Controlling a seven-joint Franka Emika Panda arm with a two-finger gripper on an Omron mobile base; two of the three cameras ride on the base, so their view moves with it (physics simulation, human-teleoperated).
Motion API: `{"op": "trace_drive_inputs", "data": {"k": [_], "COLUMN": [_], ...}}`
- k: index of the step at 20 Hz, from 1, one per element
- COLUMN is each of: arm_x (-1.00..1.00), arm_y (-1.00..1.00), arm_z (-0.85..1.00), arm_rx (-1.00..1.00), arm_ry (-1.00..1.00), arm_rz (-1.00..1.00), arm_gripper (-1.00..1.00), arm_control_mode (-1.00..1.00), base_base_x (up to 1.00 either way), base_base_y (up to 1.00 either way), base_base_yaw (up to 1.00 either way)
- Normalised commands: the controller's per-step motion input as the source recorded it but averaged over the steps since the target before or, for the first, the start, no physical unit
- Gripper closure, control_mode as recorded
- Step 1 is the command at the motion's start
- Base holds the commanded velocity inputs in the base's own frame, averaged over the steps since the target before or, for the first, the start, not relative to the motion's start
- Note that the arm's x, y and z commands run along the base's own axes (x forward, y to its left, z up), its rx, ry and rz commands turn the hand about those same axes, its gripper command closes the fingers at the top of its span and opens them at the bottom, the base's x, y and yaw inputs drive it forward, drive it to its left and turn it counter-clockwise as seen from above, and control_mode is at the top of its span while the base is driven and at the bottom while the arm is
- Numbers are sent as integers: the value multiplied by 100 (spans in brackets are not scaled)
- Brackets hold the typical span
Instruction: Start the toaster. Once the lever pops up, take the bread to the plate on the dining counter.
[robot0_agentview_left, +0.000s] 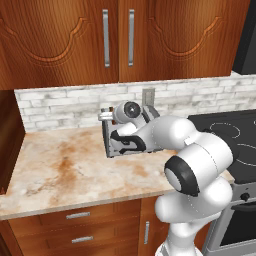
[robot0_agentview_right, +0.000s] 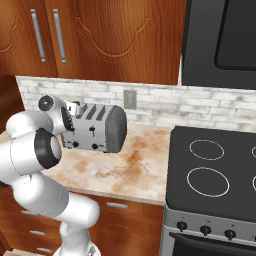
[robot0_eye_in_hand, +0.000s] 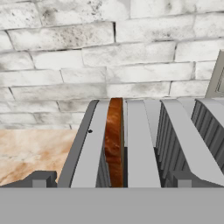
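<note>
Bread (robot0_eye_in_hand: 114, 140) sits in the toaster (robot0_agentview_right: 97, 129) end slot; open air above the slots, brick backsplash (robot0_eye_in_hand: 87, 52) close behind blocks that side.

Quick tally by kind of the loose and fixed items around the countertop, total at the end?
Boxy silver-grey four-slot toaster: 1
Tan-brown bread slice with darker crust, standing in a toaster slot: 1
Black glass stovetop: 1
Grey wall outlet plate: 1
Two-finger gripper, above the toaster: 1
Total: 5
</note>
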Motion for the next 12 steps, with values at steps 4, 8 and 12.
{"op": "trace_drive_inputs", "data": {"k": [4,8,12], "arm_x": [0,0,0], "arm_y": [0,0,0], "arm_z": [0,0,0], "arm_rx": [0,0,0], "arm_ry": [0,0,0], "arm_rz": [0,0,0], "arm_gripper": [-100,-100,-100], "arm_control_mode": [-100,-100,-100], "base_base_x": [0,0,0], "base_base_y": [0,0,0], "base_base_yaw": [0,0,0]}}
